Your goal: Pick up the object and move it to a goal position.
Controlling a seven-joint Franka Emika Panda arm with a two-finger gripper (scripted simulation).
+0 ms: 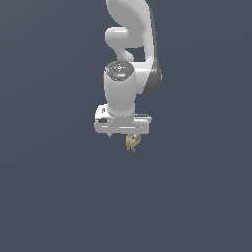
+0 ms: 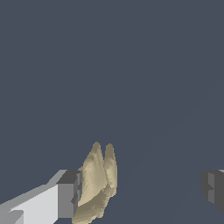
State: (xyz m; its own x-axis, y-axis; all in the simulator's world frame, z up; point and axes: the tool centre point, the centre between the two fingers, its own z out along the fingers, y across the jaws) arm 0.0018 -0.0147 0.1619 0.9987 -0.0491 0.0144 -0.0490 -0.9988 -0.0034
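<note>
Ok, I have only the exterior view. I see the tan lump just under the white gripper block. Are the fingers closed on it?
Observer: No. In the wrist view the gripper is open, with a wide gap between its fingers.
Operator: Where is the lump in this gap?
Observer: The tan lump sits right against one finger; the other finger is far from it.
Operator: And its shape?
Observer: It shows two pointed tips, side by side.
</note>
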